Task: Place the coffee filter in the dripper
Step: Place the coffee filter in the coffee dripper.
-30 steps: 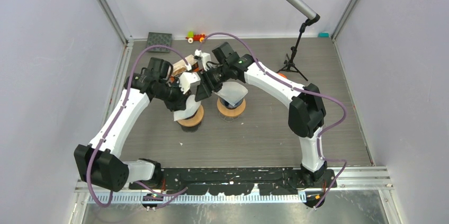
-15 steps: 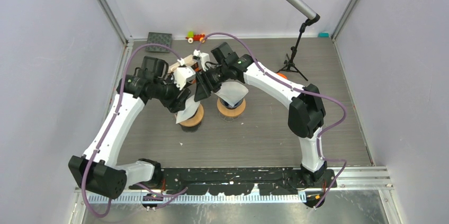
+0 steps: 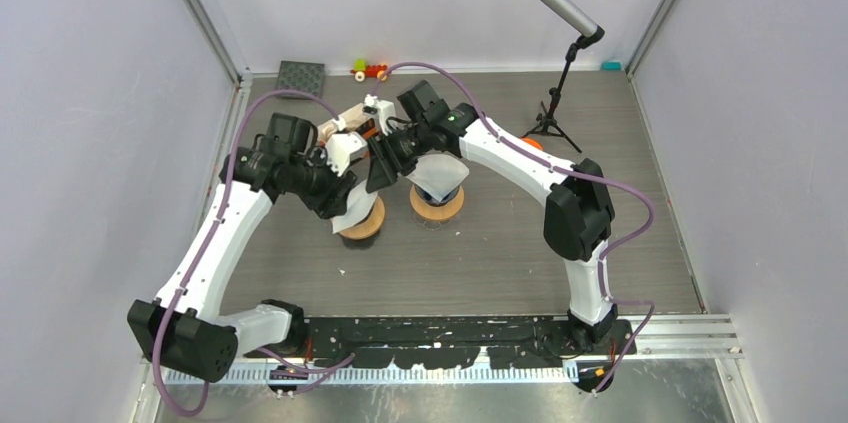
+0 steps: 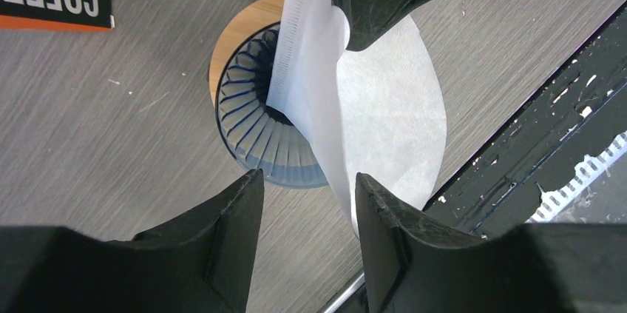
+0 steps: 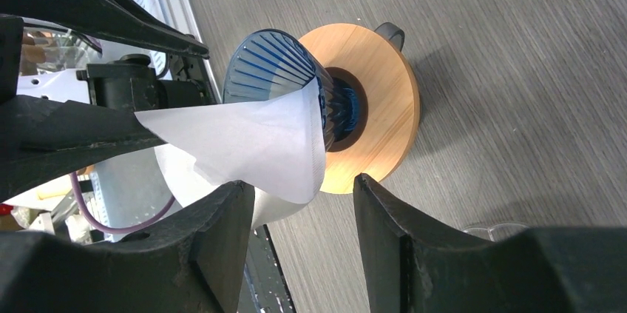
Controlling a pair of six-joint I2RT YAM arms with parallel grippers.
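Two half-open hands, left hand (image 4: 308, 180) and right hand (image 5: 302, 183), jaws apart beside the white coffee filter (image 4: 392, 106) over the mid-frame blue dripper (image 4: 251, 135).

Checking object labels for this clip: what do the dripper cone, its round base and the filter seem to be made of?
Dripper cone: blue, glossy and ribbed, seemingly translucent; likely plastic, possibly glass.
Round base: light wood with a matte finish and faint grain showing.
Filter: thin white paper, matte, bending in soft folds.
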